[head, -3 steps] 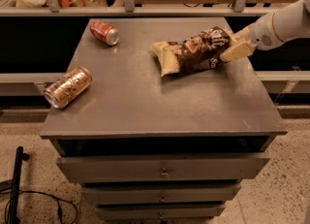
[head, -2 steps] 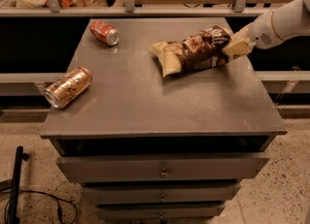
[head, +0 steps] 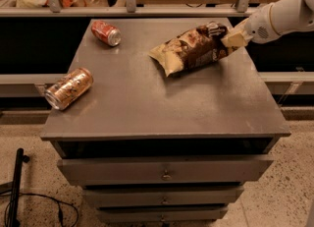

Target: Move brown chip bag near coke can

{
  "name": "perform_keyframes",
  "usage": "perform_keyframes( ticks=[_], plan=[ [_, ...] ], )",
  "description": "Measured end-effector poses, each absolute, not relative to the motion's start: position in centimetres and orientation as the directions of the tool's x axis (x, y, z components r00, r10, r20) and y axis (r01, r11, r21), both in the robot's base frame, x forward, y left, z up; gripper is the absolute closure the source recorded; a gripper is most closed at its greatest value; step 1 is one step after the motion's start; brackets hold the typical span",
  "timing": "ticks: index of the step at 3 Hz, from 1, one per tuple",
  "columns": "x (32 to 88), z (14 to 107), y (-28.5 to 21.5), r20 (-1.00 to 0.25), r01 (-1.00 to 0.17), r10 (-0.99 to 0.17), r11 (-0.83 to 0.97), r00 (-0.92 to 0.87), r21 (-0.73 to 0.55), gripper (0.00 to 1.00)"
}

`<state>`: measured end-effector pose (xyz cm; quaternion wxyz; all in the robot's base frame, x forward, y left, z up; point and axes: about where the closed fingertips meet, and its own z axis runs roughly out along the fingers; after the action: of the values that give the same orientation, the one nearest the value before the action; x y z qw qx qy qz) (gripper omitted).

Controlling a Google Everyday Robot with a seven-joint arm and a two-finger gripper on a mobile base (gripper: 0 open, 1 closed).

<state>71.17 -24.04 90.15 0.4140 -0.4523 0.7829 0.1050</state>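
Observation:
The brown chip bag (head: 192,49) lies on the grey cabinet top (head: 162,103), right of centre toward the back, its cream left end resting on the surface and its right end raised. My gripper (head: 231,39) reaches in from the right edge on a white arm and is shut on the bag's right end. The coke can (head: 106,32), red with a silver top, lies on its side at the back left, well apart from the bag.
A larger copper-orange patterned can (head: 68,88) lies on its side at the left edge, partly overhanging it. Drawers (head: 166,172) sit below the top. A rail with posts (head: 147,10) runs behind. A black cable (head: 19,191) lies on the floor at left.
The bag's right end has lifted and the bag has shifted slightly left and back with my gripper. Both cans have stayed in place.

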Motion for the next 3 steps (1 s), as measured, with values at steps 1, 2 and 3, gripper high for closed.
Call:
perform_keyframes(
  ticks=[1,2,3],
  plan=[
    [72.6,90.7,-22.2,-0.769,-0.778,-0.582,0.6,-0.264,-0.187,1.0],
    [74.4,91.2,-20.1,-0.796,-0.759,-0.541,0.63,-0.274,-0.167,1.0],
    [76.1,91.9,-17.8,-0.818,-0.744,-0.507,0.65,-0.272,-0.155,1.0]
  ],
)
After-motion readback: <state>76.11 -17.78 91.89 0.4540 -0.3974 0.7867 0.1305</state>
